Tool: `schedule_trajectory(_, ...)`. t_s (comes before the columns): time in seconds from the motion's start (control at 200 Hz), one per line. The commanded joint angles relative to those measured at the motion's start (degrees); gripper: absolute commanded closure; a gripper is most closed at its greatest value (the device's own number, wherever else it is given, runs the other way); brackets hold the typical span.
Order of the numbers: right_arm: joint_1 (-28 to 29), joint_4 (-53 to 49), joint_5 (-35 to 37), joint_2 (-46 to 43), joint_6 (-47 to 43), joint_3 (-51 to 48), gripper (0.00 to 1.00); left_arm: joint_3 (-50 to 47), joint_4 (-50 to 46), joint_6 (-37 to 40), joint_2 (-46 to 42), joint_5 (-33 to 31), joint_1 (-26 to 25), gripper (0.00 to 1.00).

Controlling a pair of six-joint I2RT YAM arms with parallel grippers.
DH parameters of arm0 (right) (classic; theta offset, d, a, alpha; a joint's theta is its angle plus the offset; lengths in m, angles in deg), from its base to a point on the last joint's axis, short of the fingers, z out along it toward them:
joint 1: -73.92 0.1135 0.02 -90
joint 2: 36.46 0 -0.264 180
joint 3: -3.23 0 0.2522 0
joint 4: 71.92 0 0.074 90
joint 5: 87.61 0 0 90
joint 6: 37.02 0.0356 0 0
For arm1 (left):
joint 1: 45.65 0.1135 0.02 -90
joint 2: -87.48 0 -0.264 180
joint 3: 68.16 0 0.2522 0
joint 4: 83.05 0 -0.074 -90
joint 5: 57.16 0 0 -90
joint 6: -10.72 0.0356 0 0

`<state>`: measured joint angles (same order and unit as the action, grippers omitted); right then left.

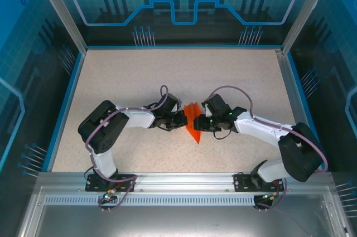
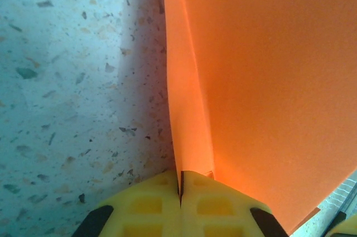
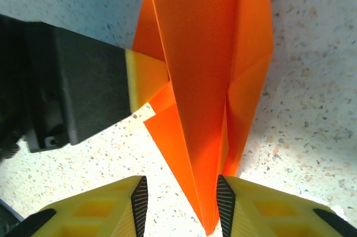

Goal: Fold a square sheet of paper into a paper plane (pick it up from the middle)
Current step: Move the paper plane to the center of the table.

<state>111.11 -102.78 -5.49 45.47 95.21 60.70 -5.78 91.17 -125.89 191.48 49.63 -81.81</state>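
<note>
The orange square sheet of paper [image 1: 193,124] stands folded into a slim, pointed paper plane shape at the middle of the table, its tip toward the near edge. My left gripper [image 1: 182,119] comes in from the left. In the left wrist view its yellow fingers [image 2: 156,203] are shut on a narrow folded edge of the paper [image 2: 268,81]. My right gripper [image 1: 198,123] faces it from the right. In the right wrist view my right gripper [image 3: 181,198] is open, and the pointed end of the plane [image 3: 206,81] hangs between its pads, close against the right pad.
The speckled beige table [image 1: 122,81] is bounded by blue rails and dark walls with blue patterns. A metal frame [image 1: 178,184] runs along the near edge by both arm bases. The left gripper's black body [image 3: 78,92] sits close on the left of the right wrist view.
</note>
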Motion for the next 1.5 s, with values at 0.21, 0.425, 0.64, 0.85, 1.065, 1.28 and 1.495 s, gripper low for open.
schedule_trajectory(0.21, 1.73, -0.32, 0.11, 3.49, 0.64, 0.51, 0.59, -0.31, -0.17, -0.11, 0.14, 1.31, 0.45, 1.00)
schedule_trajectory(0.425, 2.68, 0.67, -1.44, 5.55, -0.22, 1.67, 0.59, -0.25, -0.17, -0.07, 0.15, 1.47, 0.43, 1.00)
schedule_trajectory(0.64, 3.67, 0.57, -1.09, 7.93, -1.49, 3.13, 0.59, -0.25, -0.25, 0.04, 0.13, 1.66, 0.45, 1.00)
schedule_trajectory(0.85, 6.16, -2.12, 3.83, 9.92, -4.54, 5.78, 0.55, -0.27, -0.25, -0.05, -0.21, 1.97, 0.46, 1.00)
schedule_trajectory(1.065, 7.64, -4.56, 9.36, 12.13, -4.81, 8.32, 0.55, -0.18, -0.60, 0.12, -1.20, 2.54, 0.40, 1.00)
schedule_trajectory(1.28, 8.33, -5.75, 13.37, 12.38, -4.31, 8.77, 0.59, -0.28, -1.12, 0.25, -2.23, 2.71, 0.47, 1.00)
schedule_trajectory(1.495, 8.43, -5.88, 14.25, 12.07, -3.66, 8.76, 0.72, -0.34, -1.29, 0.20, -2.25, 2.35, 0.48, 1.00)
